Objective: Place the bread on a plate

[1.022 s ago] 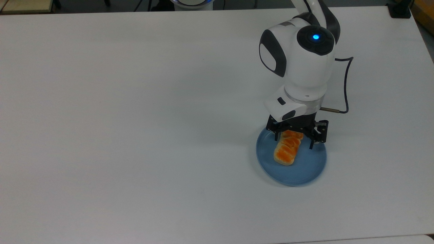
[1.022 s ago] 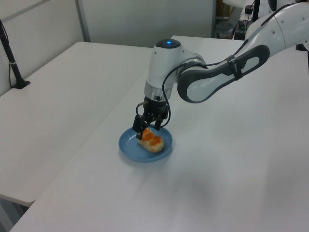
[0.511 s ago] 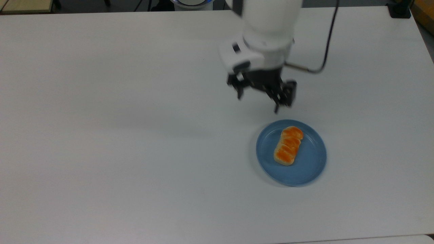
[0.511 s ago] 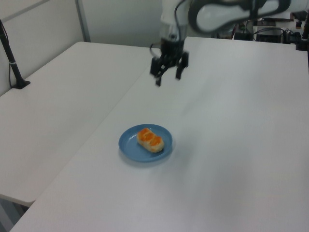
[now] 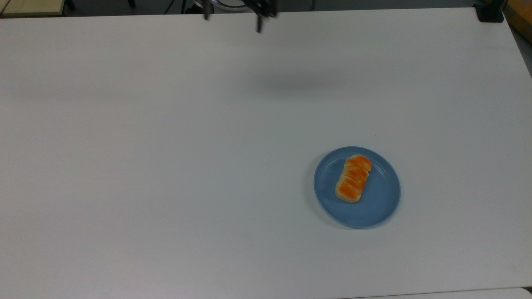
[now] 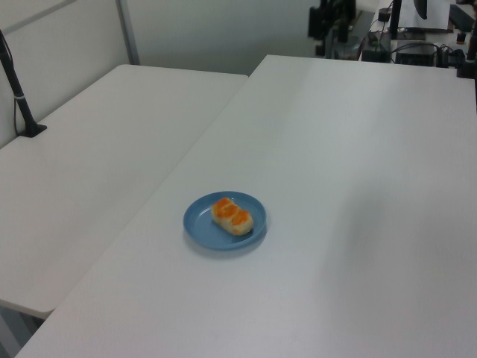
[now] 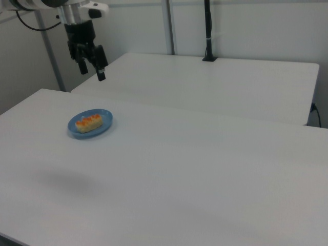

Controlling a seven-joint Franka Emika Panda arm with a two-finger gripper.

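In the right view, the pincer (image 7: 91, 70) hangs high at the right view's upper left, above and beyond the plate, with its two dark fingers (image 7: 101, 75) spread apart and nothing between them; the white wrist of the arm (image 7: 77, 11) rises out of the frame above it. In the top view the pincer's finger ends (image 5: 259, 24) show at the upper edge, well apart from the plate and near the far edge of the white desk (image 5: 166, 166). A soft shadow (image 5: 299, 86) lies on the desk surface in the top view, between the pincer and the plate. The light-blue plate (image 5: 376, 207) sits flat on the desk toward the top view's right, nearer the lower edge than the upper one. The bread (image 5: 353, 178) lies on the plate, orange-brown glazed top facing up and pale cream sides showing, its long axis slightly tilted so that the upper end leans to the top view's right; it rests a little toward the top view's left of the plate's middle, wholly inside the rim. In the left view the plate (image 6: 200, 228) and the bread (image 6: 232, 215) appear near the middle of the desk (image 6: 358, 186), close to the seam with a second white desk (image 6: 97, 149) at the left view's left. In the right view the plate (image 7: 105, 127) with the bread (image 7: 88, 123) lies at the right view's left, below the open pincer, and a black post (image 7: 208, 31) stands at the far edge of the second desk.
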